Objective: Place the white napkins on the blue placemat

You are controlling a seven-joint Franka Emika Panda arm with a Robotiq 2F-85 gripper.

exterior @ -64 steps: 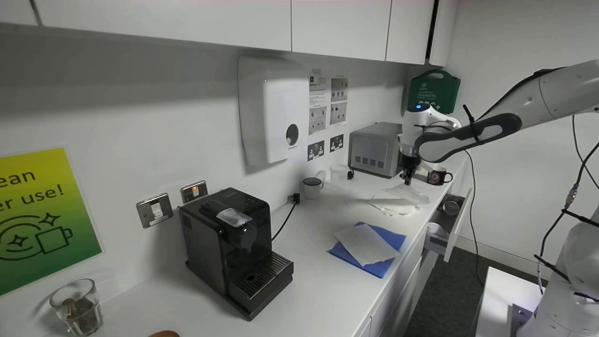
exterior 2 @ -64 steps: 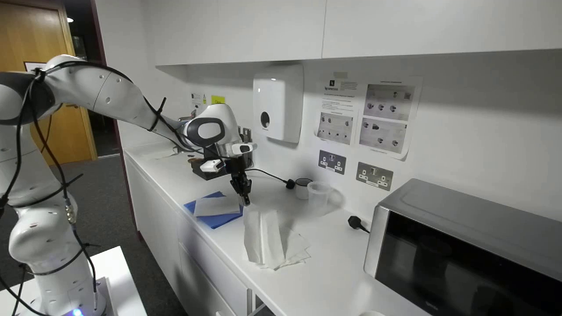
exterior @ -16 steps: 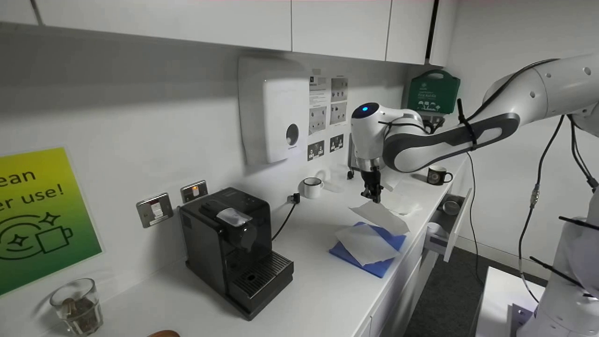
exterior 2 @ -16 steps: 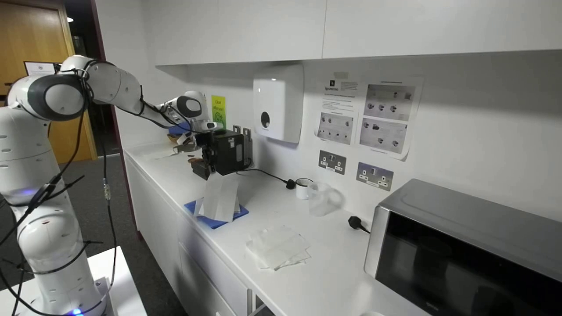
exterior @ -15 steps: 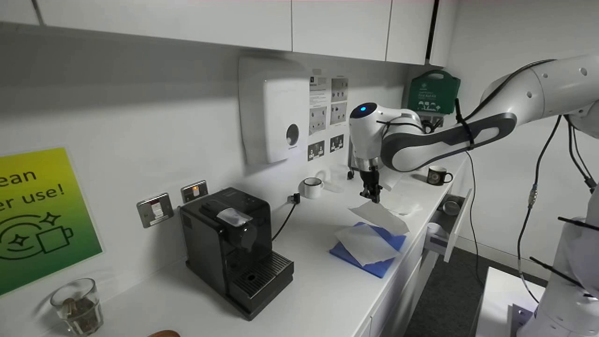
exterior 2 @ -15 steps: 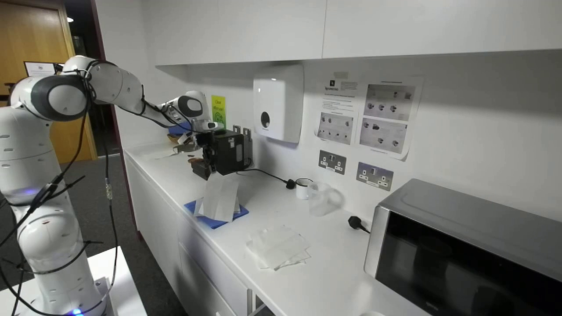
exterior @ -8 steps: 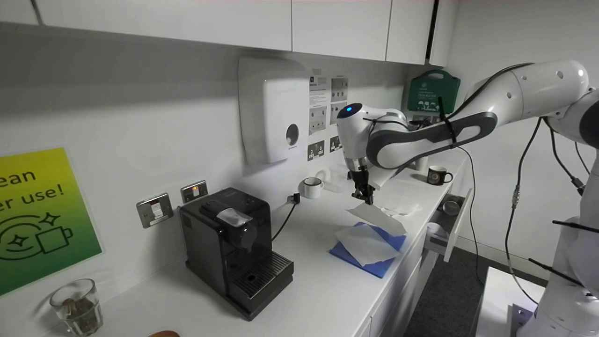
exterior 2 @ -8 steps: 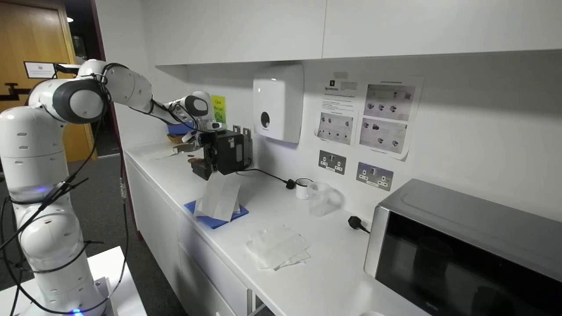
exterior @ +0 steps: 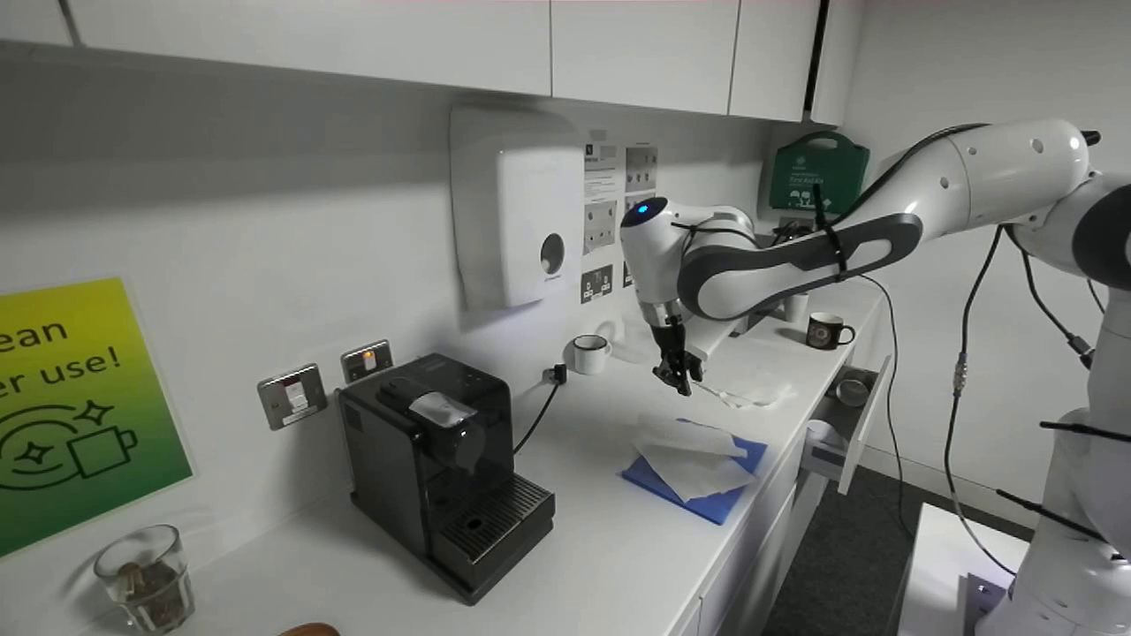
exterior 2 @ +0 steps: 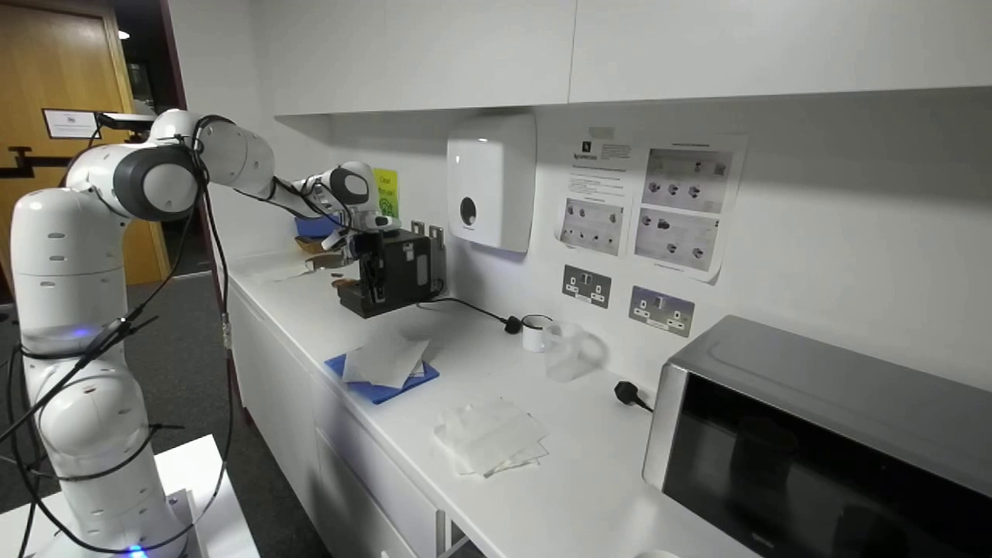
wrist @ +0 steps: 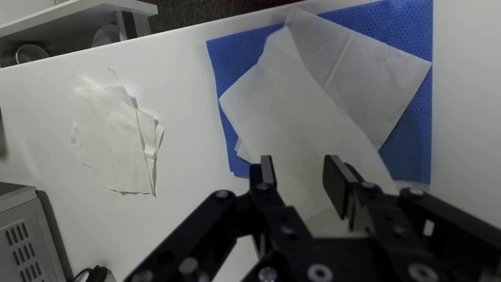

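Observation:
The blue placemat point(exterior: 726, 503) lies near the counter's front edge; it also shows in the wrist view point(wrist: 409, 156). One white napkin point(wrist: 372, 78) lies askew on it. A second white napkin point(wrist: 301, 113) lies partly over the first, below my gripper; it also shows in both exterior views point(exterior: 685, 435) point(exterior 2: 391, 360). I cannot tell whether it has fully settled. My gripper point(wrist: 298, 164) is open with nothing between its fingers, above the placemat's edge nearer the wall; it also shows in an exterior view point(exterior: 677, 389). A loose stack of white napkins point(exterior 2: 496, 438) lies beside the placemat, towards the microwave.
A black coffee machine point(exterior: 433, 468) stands on the placemat's other side. A white mug point(exterior: 590, 355) and a clear plastic cup point(exterior 2: 563, 355) stand by the wall. The microwave point(exterior 2: 728, 387) is beyond the napkin stack. A drawer point(exterior: 861, 433) stands open below the counter.
My gripper has carried a napkin from the stack to above the placemat and moved slightly further towards the coffee machine. It has opened, and the napkin has dropped away from it onto the placemat.

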